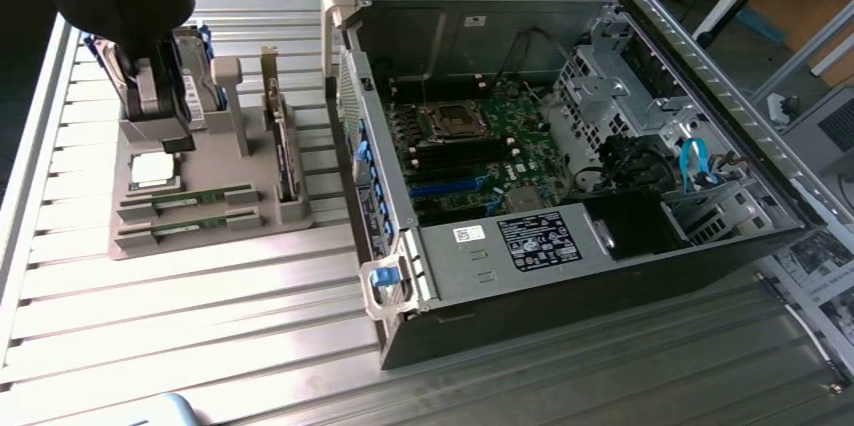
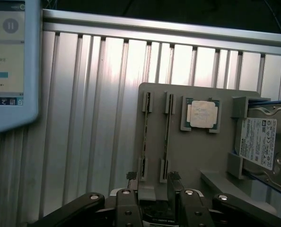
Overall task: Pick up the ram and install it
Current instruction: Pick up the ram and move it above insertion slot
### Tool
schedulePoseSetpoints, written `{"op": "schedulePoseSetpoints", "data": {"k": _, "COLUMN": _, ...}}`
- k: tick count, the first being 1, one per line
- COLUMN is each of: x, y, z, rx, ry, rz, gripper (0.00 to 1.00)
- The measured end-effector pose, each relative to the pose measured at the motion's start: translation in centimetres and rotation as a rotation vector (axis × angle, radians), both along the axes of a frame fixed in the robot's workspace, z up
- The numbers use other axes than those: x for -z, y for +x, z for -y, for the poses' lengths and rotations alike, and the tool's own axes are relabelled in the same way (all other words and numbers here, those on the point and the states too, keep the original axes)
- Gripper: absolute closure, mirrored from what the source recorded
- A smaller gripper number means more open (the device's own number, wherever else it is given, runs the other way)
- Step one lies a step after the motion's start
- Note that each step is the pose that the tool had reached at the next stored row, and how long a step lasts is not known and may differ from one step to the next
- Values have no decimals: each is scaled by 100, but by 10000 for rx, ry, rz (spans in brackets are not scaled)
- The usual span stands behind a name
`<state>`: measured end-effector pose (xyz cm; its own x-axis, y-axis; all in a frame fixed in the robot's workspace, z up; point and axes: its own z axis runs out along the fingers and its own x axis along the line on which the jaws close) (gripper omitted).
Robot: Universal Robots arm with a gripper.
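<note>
Two ram sticks [image 1: 187, 199], on edge in parallel slots of a grey holder [image 1: 200, 246], beside a square chip [image 1: 151, 171] and hard drive [image 2: 259, 142]; hand [image 2: 153, 177] near their ends, fingers half open, holding nothing; open computer case [image 1: 467, 36], circuit board [image 1: 481, 146] visible inside, alongside holder on ribbed bench [image 1: 200, 326]

Table [image 2: 98, 118] ribbed glossy metal; holder [image 2: 202, 151] matt plastic; ram [image 2: 145, 135] circuit board.
</note>
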<state>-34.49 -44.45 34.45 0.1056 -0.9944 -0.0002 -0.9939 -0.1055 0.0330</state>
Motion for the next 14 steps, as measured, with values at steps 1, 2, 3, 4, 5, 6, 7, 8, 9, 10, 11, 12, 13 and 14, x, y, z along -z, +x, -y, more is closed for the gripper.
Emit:
{"op": "schedulePoseSetpoints", "data": {"k": 1, "x": 5, "y": 0, "z": 0, "rx": 0, "ry": 0, "rz": 0, "gripper": 62}}
{"op": "schedulePoseSetpoints", "data": {"k": 2, "x": 9, "y": 0, "z": 0, "rx": 0, "ry": 0, "rz": 0, "gripper": 62}}
{"op": "schedulePoseSetpoints", "data": {"k": 3, "x": 13, "y": -1, "z": 0, "rx": 0, "ry": 0, "rz": 0, "gripper": 62}}
{"op": "schedulePoseSetpoints", "data": {"k": 4, "x": 17, "y": -1, "z": 0, "rx": 0, "ry": 0, "rz": 0, "gripper": 62}}
{"op": "schedulePoseSetpoints", "data": {"k": 5, "x": 20, "y": -1, "z": 0, "rx": 0, "ry": 0, "rz": 0, "gripper": 62}}
{"op": "schedulePoseSetpoints", "data": {"k": 6, "x": 25, "y": -2, "z": 0, "rx": 0, "ry": 0, "rz": 0, "gripper": 62}}
{"op": "schedulePoseSetpoints", "data": {"k": 7, "x": 29, "y": -2, "z": 0, "rx": 0, "ry": 0, "rz": 0, "gripper": 62}}
{"op": "schedulePoseSetpoints", "data": {"k": 8, "x": 33, "y": -2, "z": 0, "rx": -1, "ry": 0, "rz": 0, "gripper": 62}}
{"op": "schedulePoseSetpoints", "data": {"k": 9, "x": 37, "y": -3, "z": 0, "rx": 0, "ry": 1, "rz": 0, "gripper": 62}}
{"op": "schedulePoseSetpoints", "data": {"k": 10, "x": 40, "y": -3, "z": 0, "rx": 0, "ry": 0, "rz": 0, "gripper": 62}}
{"op": "schedulePoseSetpoints", "data": {"k": 11, "x": 43, "y": -3, "z": 0, "rx": 0, "ry": 0, "rz": 0, "gripper": 62}}
{"op": "schedulePoseSetpoints", "data": {"k": 12, "x": 46, "y": -4, "z": 0, "rx": 0, "ry": 0, "rz": 0, "gripper": 62}}
{"op": "schedulePoseSetpoints", "data": {"k": 13, "x": 50, "y": -4, "z": 0, "rx": -1, "ry": 0, "rz": 0, "gripper": 62}}
{"op": "schedulePoseSetpoints", "data": {"k": 14, "x": 53, "y": -5, "z": 0, "rx": 0, "ry": 0, "rz": 0, "gripper": 62}}
